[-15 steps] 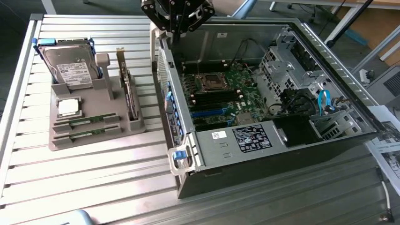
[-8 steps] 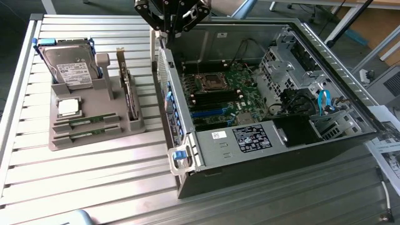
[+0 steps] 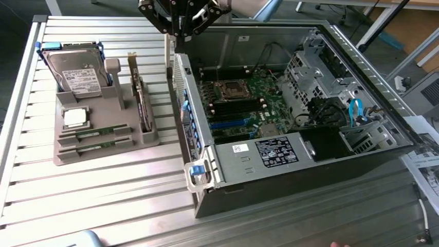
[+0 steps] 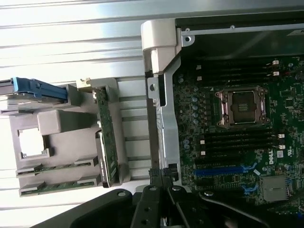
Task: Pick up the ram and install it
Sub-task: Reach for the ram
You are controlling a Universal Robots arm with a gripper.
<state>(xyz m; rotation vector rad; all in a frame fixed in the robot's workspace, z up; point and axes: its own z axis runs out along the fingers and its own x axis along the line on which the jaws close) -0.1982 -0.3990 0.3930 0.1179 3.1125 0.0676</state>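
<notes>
Two ram strips [image 3: 94, 134] [image 4: 57, 167], thin and green, lie flat in slots at the front of a grey holder tray [image 3: 103, 154]; the second strip [image 3: 92, 149] [image 4: 61, 184] lies just beside the first. My gripper [image 3: 184, 35] [image 4: 164, 184] hangs high over the far left corner of the open computer case [image 3: 205, 170], well away from the ram. Its fingers are shut together with nothing between them. Inside the case, the motherboard [image 3: 247, 103] [image 4: 228, 142] shows dark memory slots [image 4: 237, 141] next to the processor socket [image 3: 229, 90] [image 4: 242, 107].
The tray also holds a hard drive [image 3: 79, 72] with blue rails, a square silver processor chip [image 3: 74, 117] [image 4: 32, 142] and an upright expansion card [image 3: 141, 100] [image 4: 107, 137]. The case's metal rim and drive cage [image 3: 322, 77] stand tall. Ribbed metal table [image 3: 103, 200] all around.
</notes>
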